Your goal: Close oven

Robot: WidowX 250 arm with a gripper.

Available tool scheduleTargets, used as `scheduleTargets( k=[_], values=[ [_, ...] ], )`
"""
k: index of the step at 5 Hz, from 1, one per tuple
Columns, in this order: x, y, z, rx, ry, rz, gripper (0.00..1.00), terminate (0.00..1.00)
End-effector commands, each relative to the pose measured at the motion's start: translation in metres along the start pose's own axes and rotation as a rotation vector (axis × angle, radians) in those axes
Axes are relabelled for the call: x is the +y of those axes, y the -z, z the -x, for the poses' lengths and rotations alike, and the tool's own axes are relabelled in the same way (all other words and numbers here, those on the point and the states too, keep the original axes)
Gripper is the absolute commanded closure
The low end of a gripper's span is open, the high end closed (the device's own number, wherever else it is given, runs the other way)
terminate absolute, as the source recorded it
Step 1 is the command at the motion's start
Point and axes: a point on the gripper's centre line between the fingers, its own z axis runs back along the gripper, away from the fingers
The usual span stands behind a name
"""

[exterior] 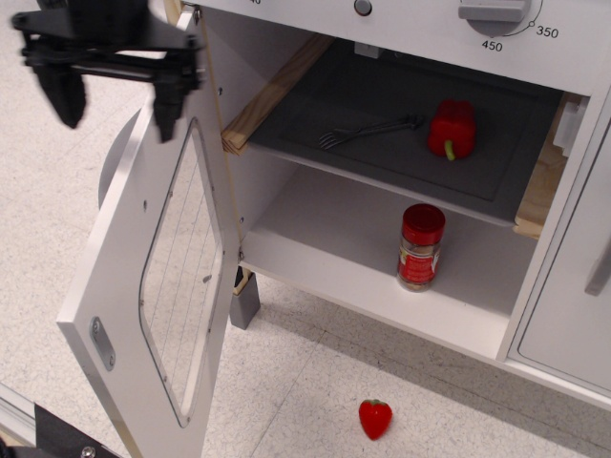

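Gripper (115, 103): black, top-left corner of the view, above the upper outer edge of the door. Jaws spread wide, two dark fingers pointing down, nothing between them.
Left finger (65, 95): hangs over bare floor, outside the door, clear of it.
Right finger (170, 107): overlaps the top of the door panel in this view, just above the window; contact or a gap behind it, cannot tell.
Oven door (129, 286): white, swung wide open to the left of the cavity, inner face toward the camera. Rounded window with thin wire lines. Small grey fitting near the lower outer corner.
Door relative to jaws: top edge lies below and at the right finger, not between the two fingers.
Oven (382, 258): white body, cavity open, fills centre and right of the view.
Dark tray (382, 157): on the upper level, resting on wooden side rails.
Fork (368, 130): lying on the tray, left of the pepper.
Red pepper (452, 130): on the tray, right of centre.
Spice jar (420, 246): red lid, upright on the white lower shelf.
Dial (494, 10): grey, on the panel above the cavity; marks 450 and 350 readable.
Strawberry (375, 418): on the speckled floor in front of the oven, well apart from the door.
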Motion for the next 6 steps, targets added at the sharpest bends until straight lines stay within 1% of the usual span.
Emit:
scheduleTargets(
  k=[1, 2, 4, 5, 6],
  values=[
    [-0.012, 0.02, 0.001, -0.002, -0.003, 0.093, 0.0, 0.0],
    [-0.027, 0.025, 0.0, -0.008, -0.031, 0.114, 0.0, 0.0],
    [-0.069, 0.031, -0.001, -0.031, -0.107, 0.105, 0.0, 0.0],
    [-0.098, 0.025, -0.002, -0.039, -0.152, 0.13, 0.0, 0.0],
    [-0.131, 0.015, -0.01, -0.045, -0.237, 0.182, 0.0, 0.0]
  ],
)
